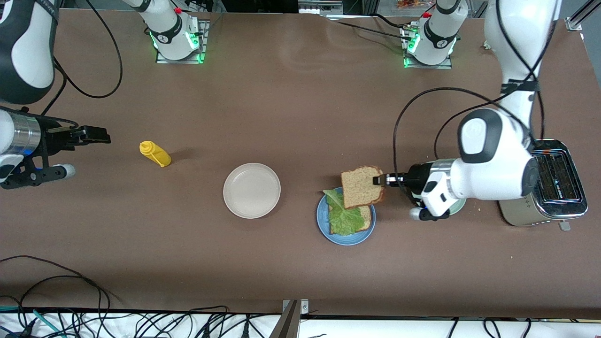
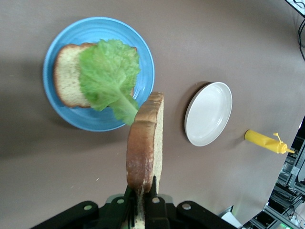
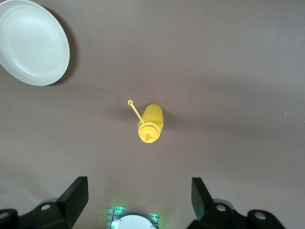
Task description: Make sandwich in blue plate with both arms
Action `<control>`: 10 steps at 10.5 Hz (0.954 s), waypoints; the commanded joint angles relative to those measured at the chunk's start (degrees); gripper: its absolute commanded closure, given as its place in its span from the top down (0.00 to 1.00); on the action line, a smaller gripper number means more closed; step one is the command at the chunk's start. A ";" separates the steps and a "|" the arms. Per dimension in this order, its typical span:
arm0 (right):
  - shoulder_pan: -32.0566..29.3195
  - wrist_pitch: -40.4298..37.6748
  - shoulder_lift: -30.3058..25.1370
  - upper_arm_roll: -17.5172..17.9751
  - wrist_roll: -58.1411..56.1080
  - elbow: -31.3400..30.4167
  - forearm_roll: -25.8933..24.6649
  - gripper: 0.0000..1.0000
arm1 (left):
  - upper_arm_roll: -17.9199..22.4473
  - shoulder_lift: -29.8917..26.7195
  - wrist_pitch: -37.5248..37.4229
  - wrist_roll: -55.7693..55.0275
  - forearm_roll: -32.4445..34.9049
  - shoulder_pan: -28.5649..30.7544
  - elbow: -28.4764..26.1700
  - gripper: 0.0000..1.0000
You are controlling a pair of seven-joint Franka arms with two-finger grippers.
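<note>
Top slice (image 1: 360, 187) pinched at crust edge by closed left gripper (image 1: 378, 180), held over blue plate (image 1: 346, 240). Bread judged light, soft, crumbly; edge grip suited. Lower slice (image 2: 67, 75), lettuce (image 2: 108, 74) on plate. Right gripper (image 3: 136, 196) wide open, empty, waiting over mustard bottle (image 3: 150, 123).

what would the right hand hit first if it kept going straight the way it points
Probably the yellow mustard bottle, lying just ahead of the open right hand, though the hand may be high enough to pass over it.

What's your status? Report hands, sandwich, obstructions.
Left hand shut on top bread slice, over blue plate. Right hand open, waiting. Lettuce on bottom slice. Nothing blocking.
</note>
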 commanded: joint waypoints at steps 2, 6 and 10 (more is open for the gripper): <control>0.10 11.78 -11.42 4.31 3.87 -16.26 -5.29 0.97 | 0.96 4.21 4.70 0.40 -2.96 -2.11 1.01 0.00; -7.54 15.85 -13.71 12.13 4.66 -18.65 -5.73 0.97 | 0.96 6.94 8.74 0.05 -3.30 -3.60 1.45 0.00; -9.65 15.58 -13.89 13.71 6.49 -19.00 -5.99 0.96 | 0.96 10.19 12.61 0.57 -4.01 -4.48 1.80 0.00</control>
